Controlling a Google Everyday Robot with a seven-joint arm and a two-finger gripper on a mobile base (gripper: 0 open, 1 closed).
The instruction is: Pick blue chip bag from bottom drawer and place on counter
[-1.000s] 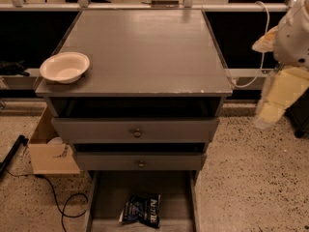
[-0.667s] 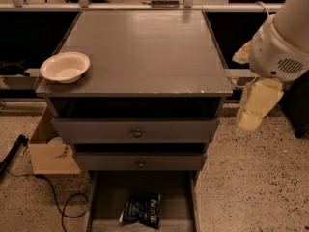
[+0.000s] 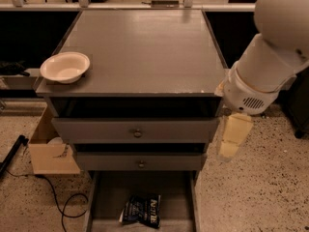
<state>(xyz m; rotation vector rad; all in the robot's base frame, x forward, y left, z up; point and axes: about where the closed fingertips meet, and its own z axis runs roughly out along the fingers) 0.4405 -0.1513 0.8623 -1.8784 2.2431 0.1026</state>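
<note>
Gripper (image 3: 232,137) hangs pointing down, fully open. Below-left of it the blue chip bag (image 3: 141,210) lies flat in the pulled-out bottom drawer (image 3: 108,197), so reachable from above. Higher left, the counter (image 3: 145,42) carries a white bowl (image 3: 65,66).

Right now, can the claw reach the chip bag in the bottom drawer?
Likely yes: the drawer is open, the bag lies uncovered on its floor, and the claw hangs higher up beside the cabinet, with nothing between.
</note>
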